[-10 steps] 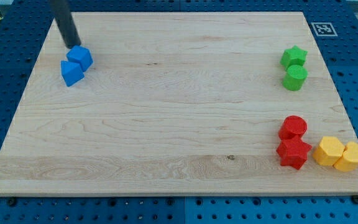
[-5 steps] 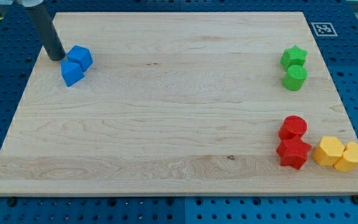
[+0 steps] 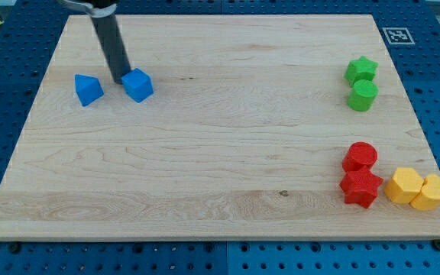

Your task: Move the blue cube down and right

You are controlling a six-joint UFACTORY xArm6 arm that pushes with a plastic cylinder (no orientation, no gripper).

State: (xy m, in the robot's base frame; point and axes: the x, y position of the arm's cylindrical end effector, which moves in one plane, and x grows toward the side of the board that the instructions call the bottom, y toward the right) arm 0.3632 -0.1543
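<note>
Nearest the view's bottom right, the red star (image 3: 360,188) and red cylinder (image 3: 360,156) are sitting touching each other, with two yellow blocks (image 3: 417,189) just beside them at the tabletop's (image 3: 205,168) edge. Farther up that side, the green star (image 3: 361,69) and green cylinder (image 3: 363,95) are standing together.

Toward the view's top left, the blue cube (image 3: 137,84) is lying apart from a second blue block (image 3: 88,89), and my tip (image 3: 121,79) is resting at the cube's left edge, between the two. There is no pincer on this rod, so nothing is gripping the cube.

The tip is pressing from the left, slightly above the cube's middle. An off-centre push is still moving the cube down and right. A long diagonal is also risking a bump into the red pair.
</note>
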